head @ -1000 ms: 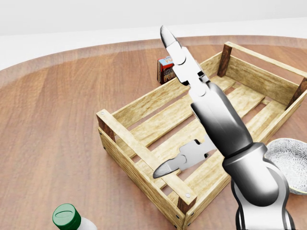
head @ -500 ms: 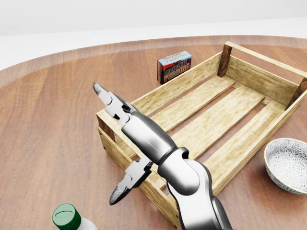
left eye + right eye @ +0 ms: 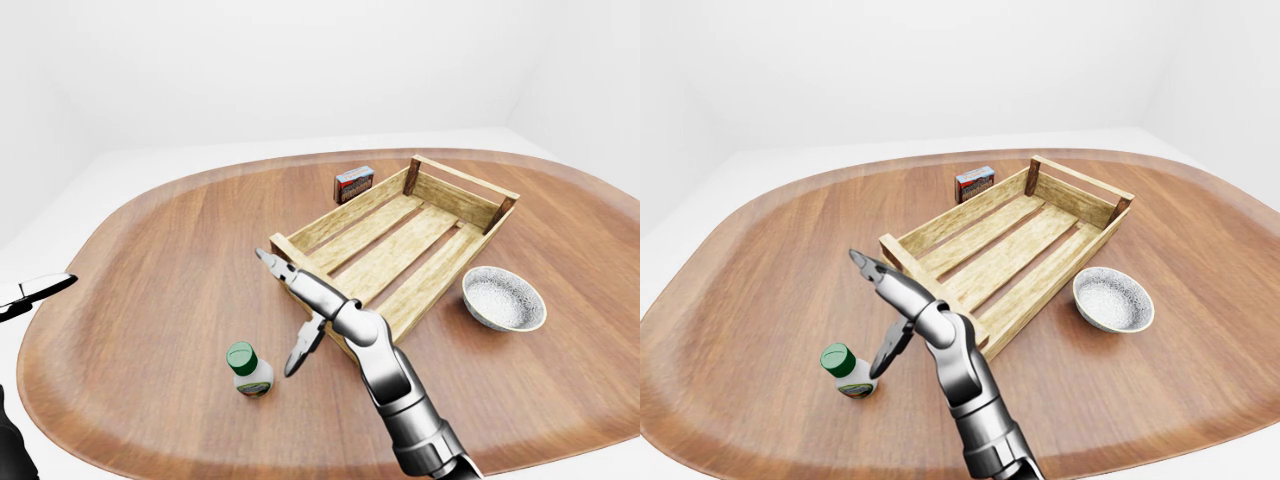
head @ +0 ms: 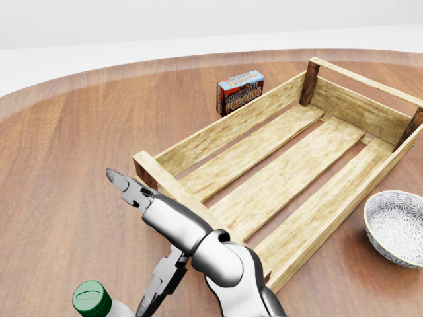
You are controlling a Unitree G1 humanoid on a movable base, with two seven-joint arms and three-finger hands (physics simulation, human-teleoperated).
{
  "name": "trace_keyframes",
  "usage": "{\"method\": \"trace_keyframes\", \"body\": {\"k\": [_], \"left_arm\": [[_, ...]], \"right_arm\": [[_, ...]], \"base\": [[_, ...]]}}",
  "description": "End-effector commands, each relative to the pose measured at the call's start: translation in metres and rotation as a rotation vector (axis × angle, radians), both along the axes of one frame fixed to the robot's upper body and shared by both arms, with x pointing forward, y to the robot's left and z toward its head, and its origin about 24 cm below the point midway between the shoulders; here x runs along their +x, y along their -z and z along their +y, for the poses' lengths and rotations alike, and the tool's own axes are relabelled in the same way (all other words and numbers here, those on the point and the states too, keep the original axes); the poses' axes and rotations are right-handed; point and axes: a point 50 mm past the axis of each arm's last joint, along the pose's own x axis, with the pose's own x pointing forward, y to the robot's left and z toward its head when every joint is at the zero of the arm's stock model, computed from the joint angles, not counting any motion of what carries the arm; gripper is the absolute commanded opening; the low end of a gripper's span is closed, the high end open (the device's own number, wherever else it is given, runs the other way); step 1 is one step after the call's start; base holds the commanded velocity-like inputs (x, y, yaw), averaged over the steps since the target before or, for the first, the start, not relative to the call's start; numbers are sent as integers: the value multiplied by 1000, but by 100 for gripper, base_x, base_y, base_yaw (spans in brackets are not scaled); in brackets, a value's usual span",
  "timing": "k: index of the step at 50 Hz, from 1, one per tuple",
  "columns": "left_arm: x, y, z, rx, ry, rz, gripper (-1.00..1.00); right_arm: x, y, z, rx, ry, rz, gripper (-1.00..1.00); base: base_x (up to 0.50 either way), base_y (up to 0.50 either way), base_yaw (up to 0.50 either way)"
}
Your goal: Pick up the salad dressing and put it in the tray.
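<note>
The salad dressing bottle, white with a green cap, stands upright on the wooden table, low and left of middle in the left-eye view; its cap shows at the bottom left of the head view. My right hand is open with fingers spread, just right of and above the bottle, not touching it. The wooden slatted tray lies right of the hand and is empty. My left hand shows only as fingertips at the left edge of the left-eye view, far from the bottle, fingers extended.
A chocolate pudding box stands beyond the tray's upper left side. A grey patterned bowl sits right of the tray. The round table's edge curves close below the bottle.
My right hand has swung from over the tray leftward and down, and now sits beside the bottle's cap. The bottle, tray, box and bowl have not moved.
</note>
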Motion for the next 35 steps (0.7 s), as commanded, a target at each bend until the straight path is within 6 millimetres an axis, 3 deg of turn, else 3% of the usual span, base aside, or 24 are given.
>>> {"method": "trace_keyframes", "body": {"k": [1, 7, 13, 24, 35], "left_arm": [[2, 4, 1, -9, 2, 15, 100], [3, 4, 0, -9, 3, 18, 100], [3, 5, 0, -11, 5, 21, 100], [4, 6, 0, -14, 9, 23, 100], [8, 13, 1, -30, 17, 51, 100]], "right_arm": [[-6, 21, 11, -14, -58, 110, 100], [-8, 15, 23, 11, -166, 142, 100], [-12, 24, 44, -14, -294, 235, 100], [-11, 41, 75, -84, -369, 359, 100], [-5, 65, 74, -259, -363, 431, 100]], "base": [[0, 0, 0], [0, 0, 0], [0, 0, 0], [0, 0, 0], [0, 0, 0]]}}
